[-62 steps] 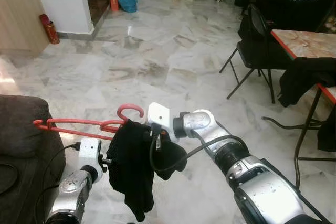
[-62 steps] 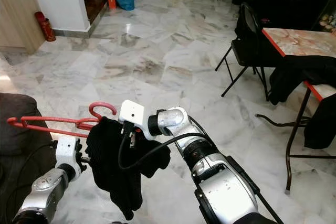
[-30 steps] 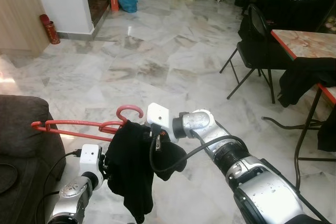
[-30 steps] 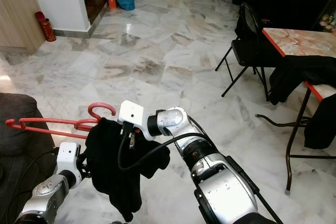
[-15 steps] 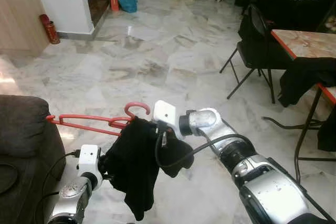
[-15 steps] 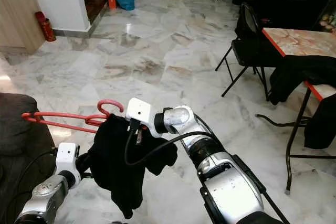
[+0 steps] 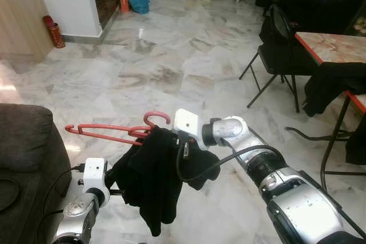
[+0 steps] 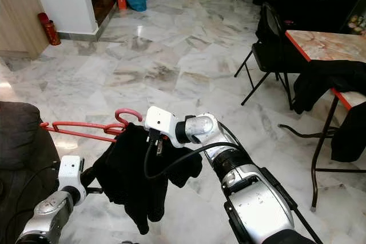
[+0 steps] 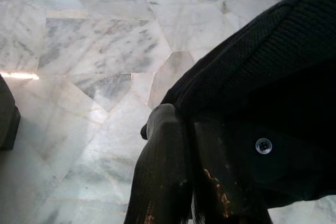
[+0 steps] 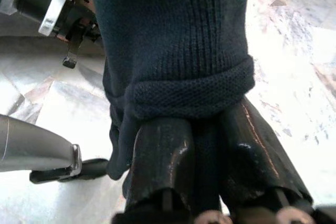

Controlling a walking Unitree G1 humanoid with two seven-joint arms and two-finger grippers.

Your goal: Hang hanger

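My right gripper (image 10: pixel 207 145) is clamped on the one black knitted garment (image 7: pixel 154 181), its two black fingers (image 10: pixel 160 166) pinching a fold of the ribbed fabric between them. My left gripper (image 9: pixel 191 150) has its two fingers (image 9: pixel 163 171) pressed together at the same garment's left edge, though I cannot tell whether any cloth is caught between them. The garment hangs in a bunch between my two silver arms, draped over the neck of the single red plastic hanger (image 7: pixel 108 131). That hanger is held up in the air above the white marble floor (image 7: pixel 171 55), its hook (image 7: pixel 157 117) curling up beside my right wrist and its long bar reaching out to my left, toward one dark sofa (image 7: pixel 23 141). Off to my right stand one black folding chair (image 7: pixel 274 44) and one red-edged table (image 7: pixel 334 47) with dark cloth thrown over it.
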